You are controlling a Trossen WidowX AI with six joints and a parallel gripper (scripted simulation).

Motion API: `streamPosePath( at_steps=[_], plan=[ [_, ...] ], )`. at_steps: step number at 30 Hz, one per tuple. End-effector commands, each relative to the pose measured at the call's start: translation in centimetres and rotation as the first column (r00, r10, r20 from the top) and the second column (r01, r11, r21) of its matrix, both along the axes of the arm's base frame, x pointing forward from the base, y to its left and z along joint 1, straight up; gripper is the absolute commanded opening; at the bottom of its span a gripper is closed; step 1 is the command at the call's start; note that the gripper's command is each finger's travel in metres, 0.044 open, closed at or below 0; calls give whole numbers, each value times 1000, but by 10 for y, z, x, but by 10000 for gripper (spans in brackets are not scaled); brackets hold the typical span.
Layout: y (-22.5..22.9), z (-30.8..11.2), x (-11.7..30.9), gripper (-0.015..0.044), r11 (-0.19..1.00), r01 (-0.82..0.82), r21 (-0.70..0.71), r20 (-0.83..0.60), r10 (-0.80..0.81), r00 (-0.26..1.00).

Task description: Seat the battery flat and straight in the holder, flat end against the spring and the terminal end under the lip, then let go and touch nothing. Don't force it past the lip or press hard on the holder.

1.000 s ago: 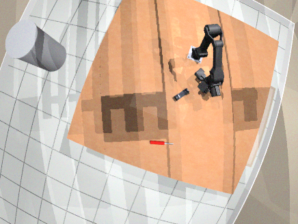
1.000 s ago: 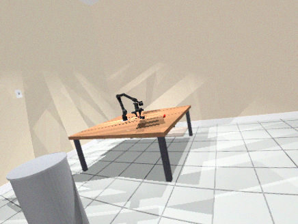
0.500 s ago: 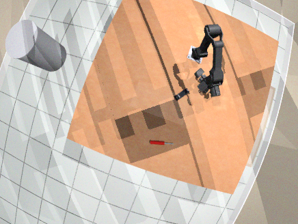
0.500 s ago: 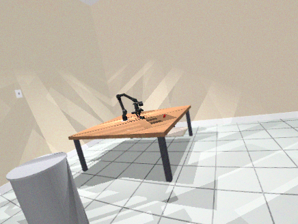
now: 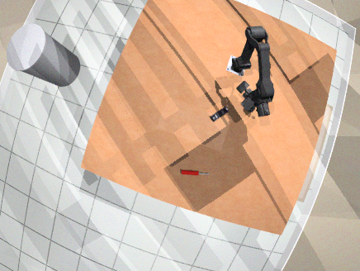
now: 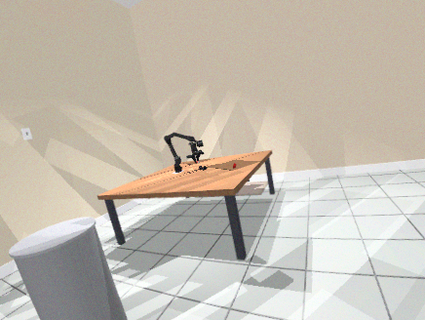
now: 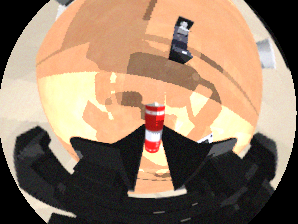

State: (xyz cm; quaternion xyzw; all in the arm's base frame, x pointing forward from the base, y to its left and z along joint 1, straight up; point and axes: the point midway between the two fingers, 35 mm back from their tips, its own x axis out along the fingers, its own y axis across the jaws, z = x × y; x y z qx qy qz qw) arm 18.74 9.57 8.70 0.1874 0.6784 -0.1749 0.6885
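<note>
While pinching a red-and-white battery [image 6: 196, 162] [image 7: 154, 120] between narrowly parted fingers, hangs with the gripper [image 5: 245, 96] [image 6: 196, 157] [image 7: 153, 127] above the wooden table [image 5: 136, 111] [image 6: 180, 187] [image 7: 65, 57], battery outside the dark battery holder [image 5: 219, 114] [image 6: 203, 168] [image 7: 181, 40] and not seated. Shows the holder on the tabletop, near the gripper and apart from the battery. Farther out, has a red-handled screwdriver [image 5: 190, 173] [image 6: 234, 166] lying across a shadowed patch of the orange-brown, plank-patterned surface, streaked with light and shade. Beyond the edge, shows dark table legs [image 6: 236, 226] on pale square floor tiles [image 5: 37, 173] [image 6: 341, 220], a grey cylinder [image 5: 62, 64] [image 6: 73, 283] [image 7: 267, 54] well apart from the table, and beige walls [image 6: 292, 73] with a small white wall plate [image 6: 26, 134].
</note>
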Motion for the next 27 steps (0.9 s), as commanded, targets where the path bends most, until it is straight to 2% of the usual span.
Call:
streamPosePath(
  at_steps=[1,7,13,20,27],
  plan=[
    [-4,4,6,75,995,-97,-5,5,97,995],
    [-10,8,17,75,939,-342,-13,7,343,939],
    [-17,11,28,75,824,-566,-21,7,566,825],
    [-27,14,40,75,628,-778,-29,3,778,628],
    [-37,18,52,75,378,-925,-36,-4,926,378]
  ],
)
